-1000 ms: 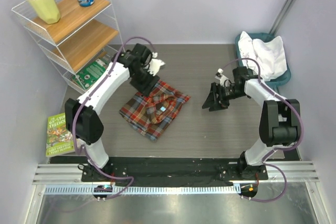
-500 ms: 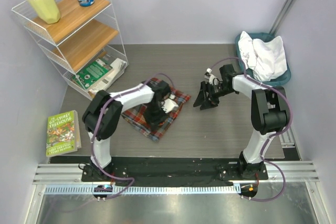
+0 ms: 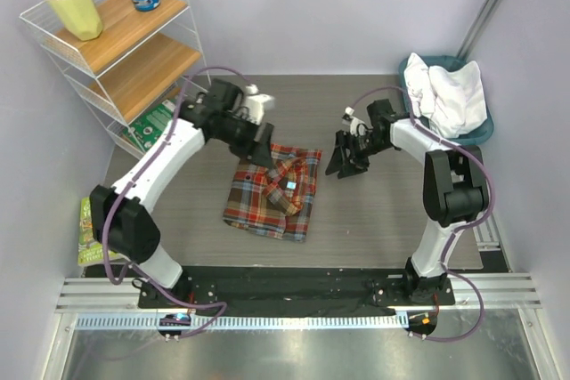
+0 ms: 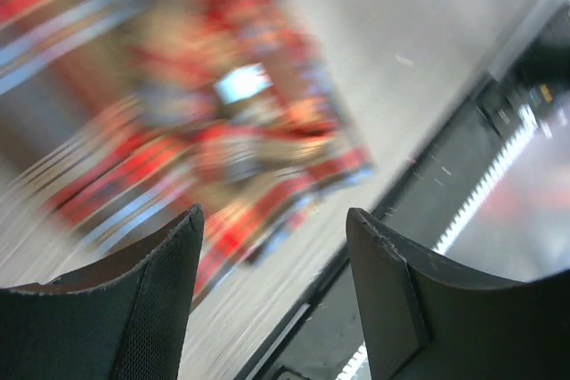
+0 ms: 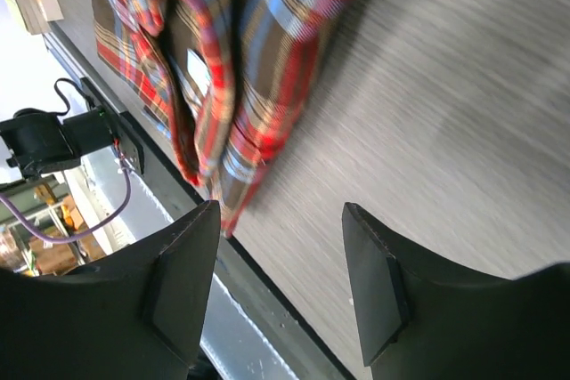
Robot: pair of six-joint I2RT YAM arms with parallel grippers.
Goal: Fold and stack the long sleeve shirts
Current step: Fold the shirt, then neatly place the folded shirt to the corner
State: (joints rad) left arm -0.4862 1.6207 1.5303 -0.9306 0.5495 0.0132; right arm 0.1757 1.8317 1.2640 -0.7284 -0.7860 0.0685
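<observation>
Looking from the top external, seeing the plaid shirt [image 3: 272, 193] folded mid counter [image 3: 383, 220], left gripper [image 3: 260, 150] at its far edge and right gripper [image 3: 343, 159] just beside its right edge, both wide and empty; judging this fold about done, so square loose edges gently, then reach for the white shirt [image 3: 450, 95] heaped in the teal basket [image 3: 407, 77] far right, wire shelf [image 3: 151, 68] well apart on the left, nothing blocking. Switching to left wrist, blurred, showing fingers [image 4: 134, 309] spread with nothing between, plaid shirt below. Switching to right wrist, showing fingers [image 5: 178, 291] parted and empty, shirt edge near, so come in low and pinch all layers together.
</observation>
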